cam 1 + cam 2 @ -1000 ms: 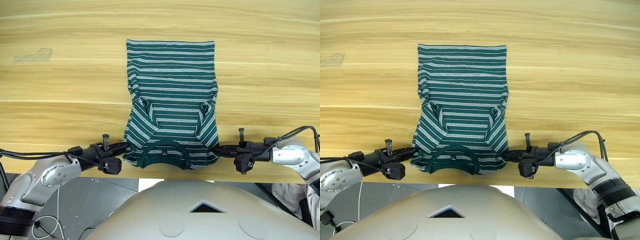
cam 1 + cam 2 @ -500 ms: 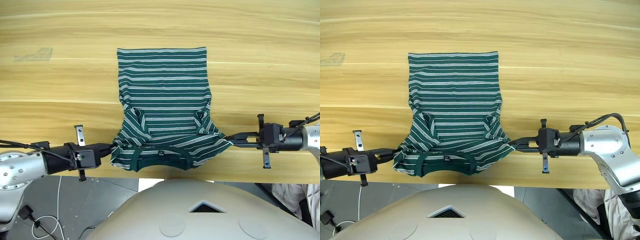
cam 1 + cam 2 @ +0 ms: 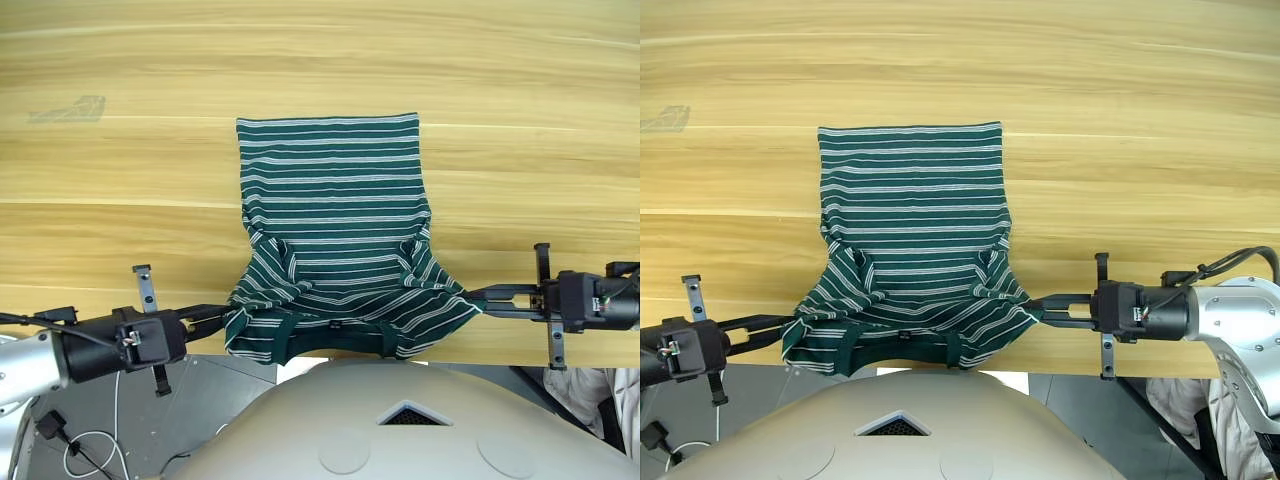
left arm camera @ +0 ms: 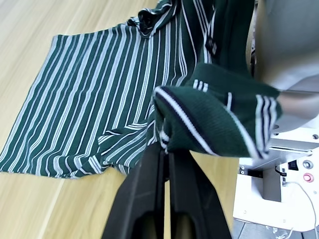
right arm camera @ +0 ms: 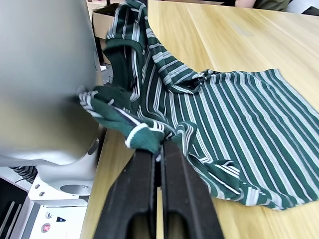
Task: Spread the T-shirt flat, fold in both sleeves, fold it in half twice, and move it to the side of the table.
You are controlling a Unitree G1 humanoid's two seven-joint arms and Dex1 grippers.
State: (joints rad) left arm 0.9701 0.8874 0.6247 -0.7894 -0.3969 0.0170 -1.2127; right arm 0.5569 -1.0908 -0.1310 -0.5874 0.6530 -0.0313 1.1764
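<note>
Faint grey patch (image 3: 66, 109) far left; white cable (image 3: 116, 405) over grey floor (image 3: 205, 415)

Shirt (image 3: 335, 215) takes middle of surface (image 3: 120, 170), from near edge to about halfway across. Hem end lies flat; collar end bunched and raised, stretched between two hands. Left hand (image 3: 228, 315) clamped on shirt's near left corner, right hand (image 3: 478, 297) on near right corner. Both lie along near edge and block that strip. Wide bare wood on both sides of shirt and across far half: room for hand to pass. Puckered folds at shoulders obstruct low sweep over shirt. Flat grey mark (image 3: 66, 108) far left, no obstacle.
</note>
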